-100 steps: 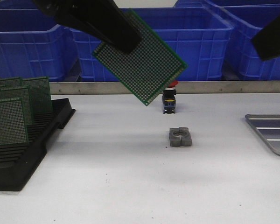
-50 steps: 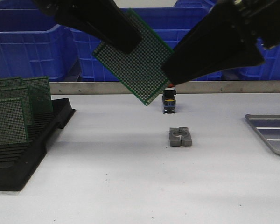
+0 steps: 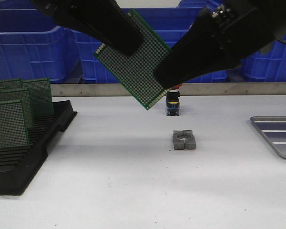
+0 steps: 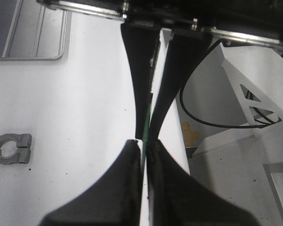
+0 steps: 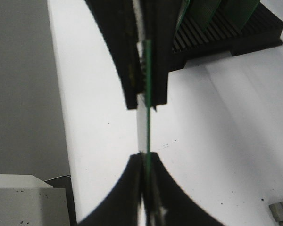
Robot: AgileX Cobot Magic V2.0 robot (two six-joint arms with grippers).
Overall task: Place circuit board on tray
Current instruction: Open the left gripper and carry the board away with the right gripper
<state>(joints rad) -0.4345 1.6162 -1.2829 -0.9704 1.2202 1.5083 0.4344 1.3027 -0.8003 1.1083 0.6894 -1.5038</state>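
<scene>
Two grippers, left and right: jaws of both pinching one board, tilted above table; tray far right.

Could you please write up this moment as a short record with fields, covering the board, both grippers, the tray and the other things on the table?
board: green perforated board, in the air above the table, tilted on a corner
left gripper: shut on board's upper left edge
right gripper: closed on board's right edge
tray: at the table's right edge, nothing seen on it
rack: black slotted rack at left, more boards standing in it
table centre: grey clamp block, small red-topped part behind it
background: blue bins
</scene>
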